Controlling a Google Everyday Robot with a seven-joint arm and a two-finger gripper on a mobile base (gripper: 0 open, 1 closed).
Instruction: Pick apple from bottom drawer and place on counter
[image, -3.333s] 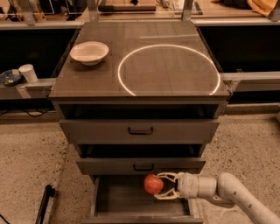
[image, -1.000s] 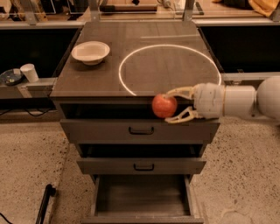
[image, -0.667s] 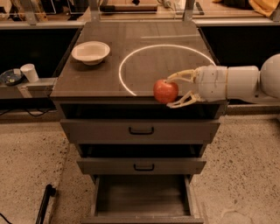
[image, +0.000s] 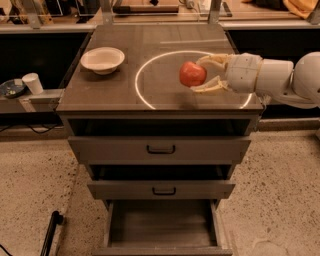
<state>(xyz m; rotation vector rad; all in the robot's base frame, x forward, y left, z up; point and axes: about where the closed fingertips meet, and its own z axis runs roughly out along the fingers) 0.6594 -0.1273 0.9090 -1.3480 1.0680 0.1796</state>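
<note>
The red apple (image: 192, 74) is held in my gripper (image: 203, 74), whose pale fingers are shut around it from the right. It hangs a little above the counter (image: 115, 95), over the middle of the white circle (image: 141, 95). My white arm (image: 280, 77) reaches in from the right edge. The bottom drawer (image: 161, 223) is pulled open at the foot of the cabinet, and its dark floor holds nothing.
A white bowl (image: 102, 59) sits on the counter's left rear. The two upper drawers (image: 160, 149) with black handles stand slightly out. A white cup (image: 33, 83) and a dish are on a ledge at left. A black rod (image: 50, 231) lies on the speckled floor.
My gripper has lifted the apple out of the bottom drawer, up past the cabinet front, and in over the counter's circle.
</note>
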